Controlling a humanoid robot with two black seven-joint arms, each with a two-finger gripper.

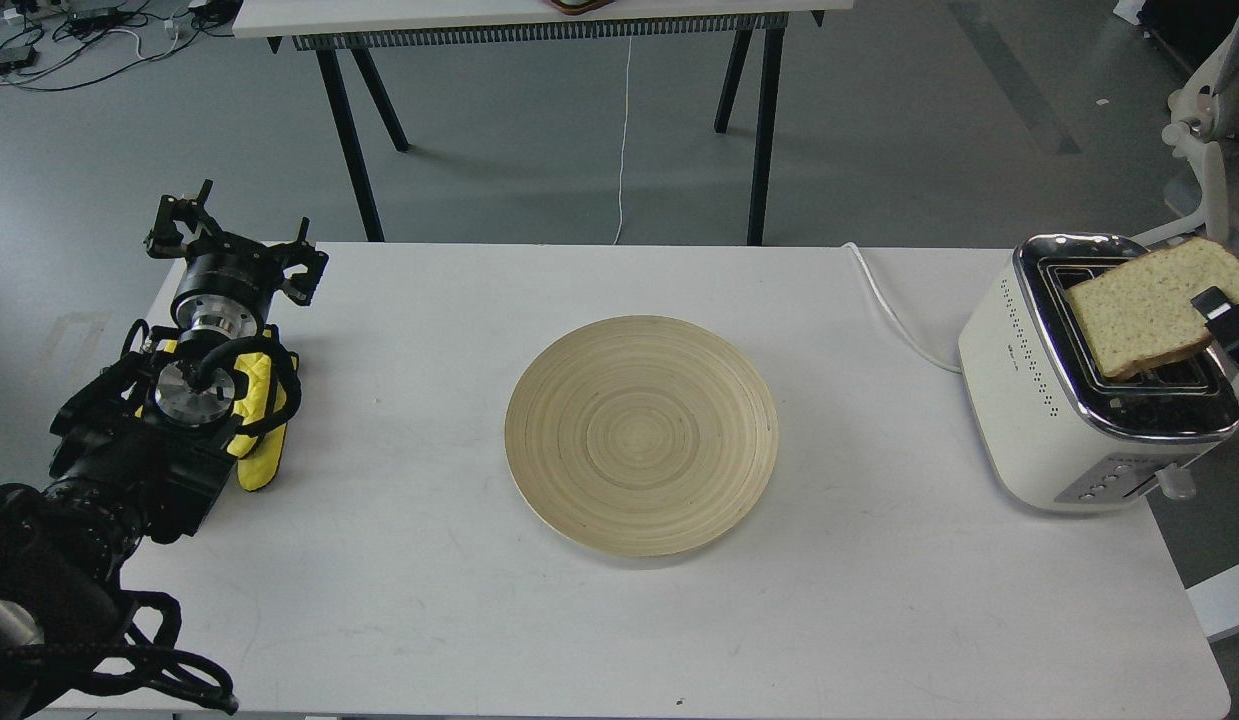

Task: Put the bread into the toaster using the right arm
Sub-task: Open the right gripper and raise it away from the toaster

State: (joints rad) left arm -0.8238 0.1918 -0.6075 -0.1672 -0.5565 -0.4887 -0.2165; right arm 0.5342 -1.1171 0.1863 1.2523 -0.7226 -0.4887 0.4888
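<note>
The bread, a pale tan speckled slice, hangs tilted over the cream-white toaster at the table's right end. Its lower edge sits at the mouth of a dark slot in the chrome top. My right gripper comes in from the right edge and is shut on the slice's right side; only one black finger shows, the rest of the arm is out of view. My left gripper rests at the table's far left, its fingers spread and empty.
A round bamboo plate lies empty in the middle of the white table. A yellow pad is fixed on my left arm. The toaster's white cord runs off the back edge. Another table stands behind.
</note>
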